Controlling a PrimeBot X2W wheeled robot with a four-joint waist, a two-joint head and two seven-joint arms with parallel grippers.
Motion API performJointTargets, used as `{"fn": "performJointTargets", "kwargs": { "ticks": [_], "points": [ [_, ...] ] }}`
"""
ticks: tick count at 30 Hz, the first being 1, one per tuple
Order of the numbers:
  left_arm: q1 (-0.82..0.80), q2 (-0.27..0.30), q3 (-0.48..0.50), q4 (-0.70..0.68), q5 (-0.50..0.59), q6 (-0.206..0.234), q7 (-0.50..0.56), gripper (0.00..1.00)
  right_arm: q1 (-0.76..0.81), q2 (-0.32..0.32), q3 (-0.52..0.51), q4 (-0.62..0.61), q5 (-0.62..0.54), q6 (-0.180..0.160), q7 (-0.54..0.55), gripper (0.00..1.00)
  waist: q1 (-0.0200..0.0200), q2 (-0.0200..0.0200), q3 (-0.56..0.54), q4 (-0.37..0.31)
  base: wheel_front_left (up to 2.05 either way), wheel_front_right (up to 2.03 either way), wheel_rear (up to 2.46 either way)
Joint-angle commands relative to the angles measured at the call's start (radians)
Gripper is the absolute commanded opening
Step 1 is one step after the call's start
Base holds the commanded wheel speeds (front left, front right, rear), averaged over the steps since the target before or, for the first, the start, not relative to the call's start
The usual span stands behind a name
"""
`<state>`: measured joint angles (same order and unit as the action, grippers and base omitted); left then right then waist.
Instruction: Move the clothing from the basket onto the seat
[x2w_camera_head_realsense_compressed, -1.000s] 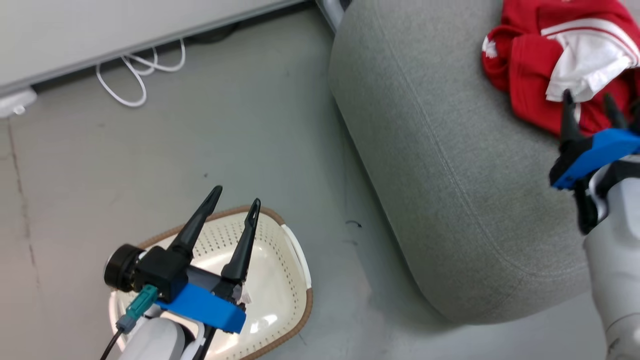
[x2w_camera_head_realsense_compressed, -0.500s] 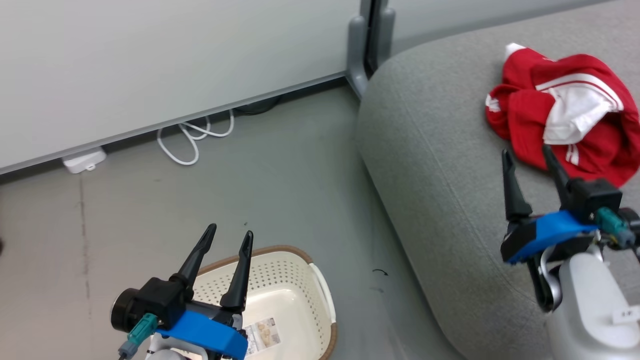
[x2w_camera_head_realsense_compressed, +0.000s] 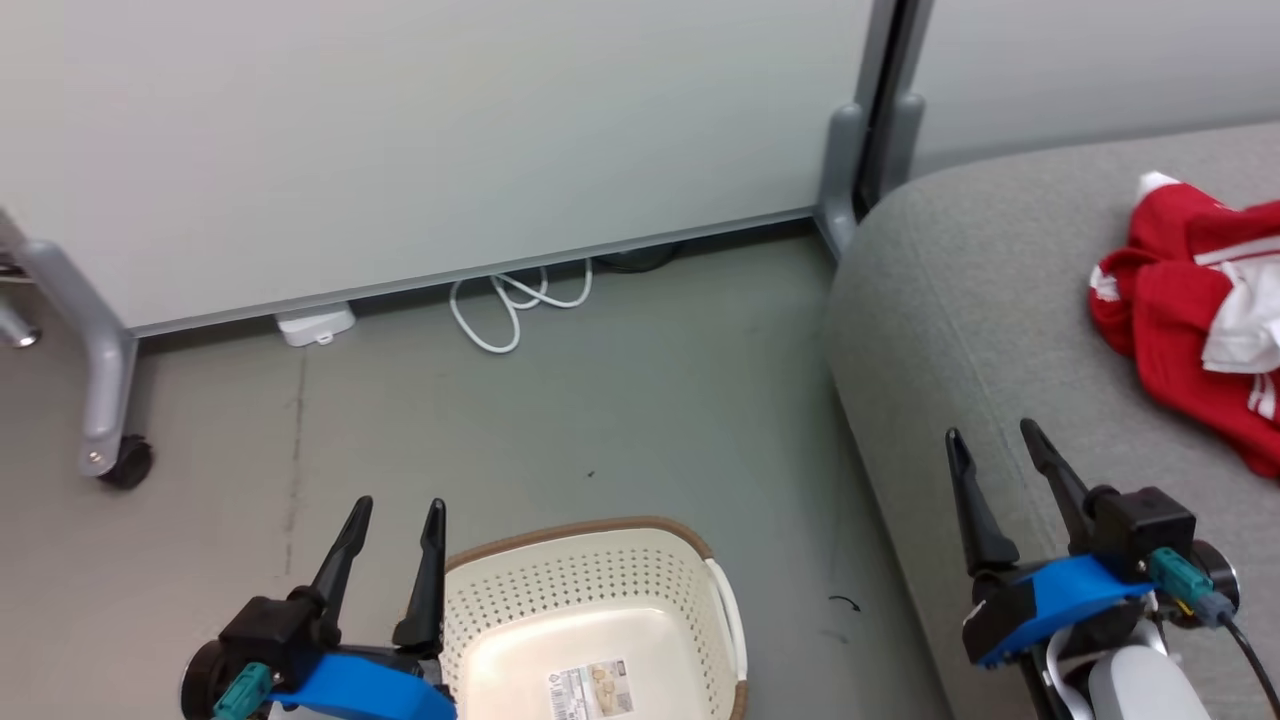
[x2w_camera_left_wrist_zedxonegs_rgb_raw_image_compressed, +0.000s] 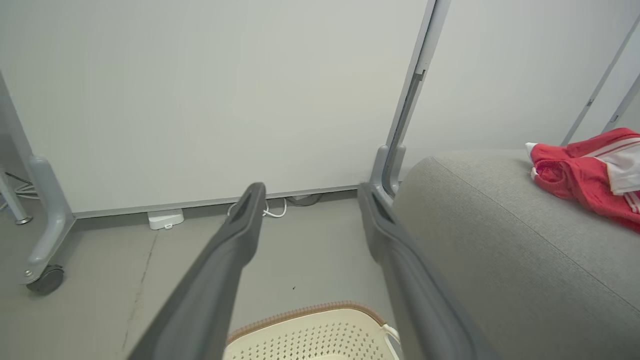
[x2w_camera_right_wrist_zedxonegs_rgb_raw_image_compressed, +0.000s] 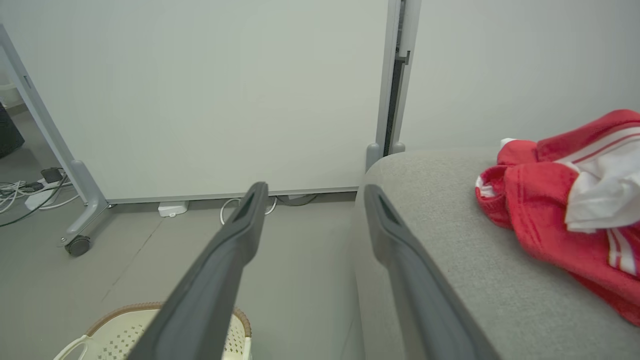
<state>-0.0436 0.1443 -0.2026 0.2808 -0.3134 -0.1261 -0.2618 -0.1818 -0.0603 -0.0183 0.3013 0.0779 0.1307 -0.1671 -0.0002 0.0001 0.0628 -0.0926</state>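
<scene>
Now that the right gripper (x2w_camera_head_realsense_compressed: 989, 430) has drawn back from the clothing (x2w_camera_head_realsense_compressed: 1180, 340), the red-and-white heap lies on the seat (x2w_camera_head_realsense_compressed: 960, 330), while the basket (x2w_camera_head_realsense_compressed: 580, 580) beside the seat shows a bare bottom. Both it and the left gripper (x2w_camera_head_realsense_compressed: 398, 502) are spread, empty; the task looks done.

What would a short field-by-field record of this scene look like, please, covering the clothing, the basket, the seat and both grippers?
clothing: red and white heap, lying on the seat
seat: grey cushion, to the robot's right of the basket
basket: on the floor; no garment in the part that shows
left gripper: open, empty, beside the basket
right gripper: open, empty, over the seat's near edge, apart from the clothing
floor: white cable by the wall
</scene>
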Motion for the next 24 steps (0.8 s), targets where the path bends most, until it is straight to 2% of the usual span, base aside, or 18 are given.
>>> {"fn": "performJointTargets", "kwargs": {
  "ticks": [1, 11, 24],
  "points": [
    [0.005, 0.001, 0.013, 0.006, 0.005, -0.007, -0.005, 1.0, 0.029, 0.005, 0.0, -0.015, 0.002, 0.0, 0.009, 1.0, 0.0002, -0.0001, -0.018, 0.034, 0.0, 0.0, 0.0],
    [0.029, 0.015, 0.054, 0.05, -0.011, -0.005, -0.005, 1.0, 0.094, 0.01, 0.004, -0.051, 0.019, 0.0, 0.027, 1.0, 0.0002, -0.0001, -0.05, 0.114, 0.0, 0.0, 0.0],
    [0.053, 0.029, 0.095, 0.072, -0.026, -0.005, -0.005, 1.0, 0.117, 0.01, 0.025, -0.022, 0.061, 0.0, 0.012, 1.0, 0.0002, -0.0001, -0.063, 0.14, 0.0, 0.0, 0.0]
  ]
}}
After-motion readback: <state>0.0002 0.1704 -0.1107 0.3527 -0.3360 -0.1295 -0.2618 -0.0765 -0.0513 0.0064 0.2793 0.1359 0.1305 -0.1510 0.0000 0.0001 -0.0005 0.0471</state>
